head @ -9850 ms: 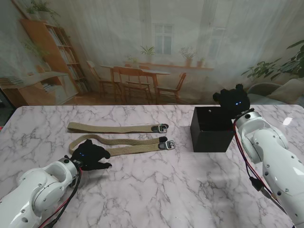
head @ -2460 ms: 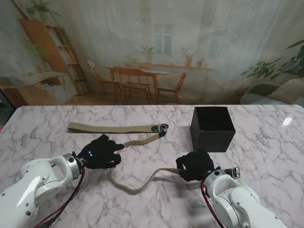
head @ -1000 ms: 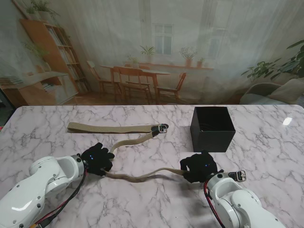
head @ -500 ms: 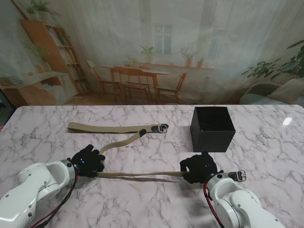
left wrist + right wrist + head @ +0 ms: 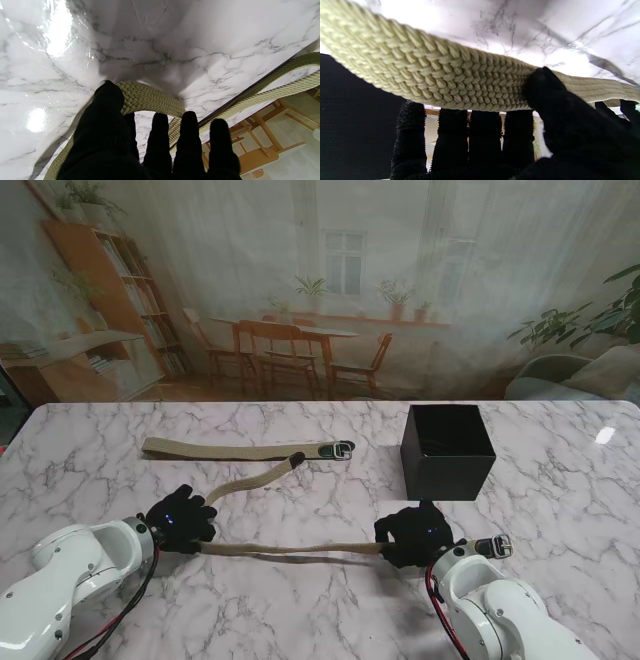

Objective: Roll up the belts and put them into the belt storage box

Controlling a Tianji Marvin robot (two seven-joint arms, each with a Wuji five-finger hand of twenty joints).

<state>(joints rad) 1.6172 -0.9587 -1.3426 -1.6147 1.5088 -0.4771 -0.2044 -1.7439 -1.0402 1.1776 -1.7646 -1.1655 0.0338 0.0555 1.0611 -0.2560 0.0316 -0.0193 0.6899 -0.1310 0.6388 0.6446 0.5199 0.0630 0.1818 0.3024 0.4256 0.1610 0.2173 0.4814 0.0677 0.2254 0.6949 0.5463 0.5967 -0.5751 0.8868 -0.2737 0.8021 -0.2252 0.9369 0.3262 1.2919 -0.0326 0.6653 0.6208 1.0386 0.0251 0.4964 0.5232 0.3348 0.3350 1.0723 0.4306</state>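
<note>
Belt-straightening is the step: left robot hand (image 5: 180, 520) is open, right robot hand (image 5: 415, 535) grasps the near woven belt (image 5: 290, 548), taut above the bench (image 5: 320, 610). Next, rolling from the buckle (image 5: 498, 546) toward the far-right storage box (image 5: 447, 450).

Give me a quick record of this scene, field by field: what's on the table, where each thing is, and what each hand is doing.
surface: marble table
held belt: woven beige belt, stretched between both hands, tail end running on toward the far belt
left hand: open around the held belt at its bend
right hand: shut on the held belt near its buckle
far belt: lying flat, farther from me, untouched
storage box: black, open top, right side; no belt seen inside
</note>
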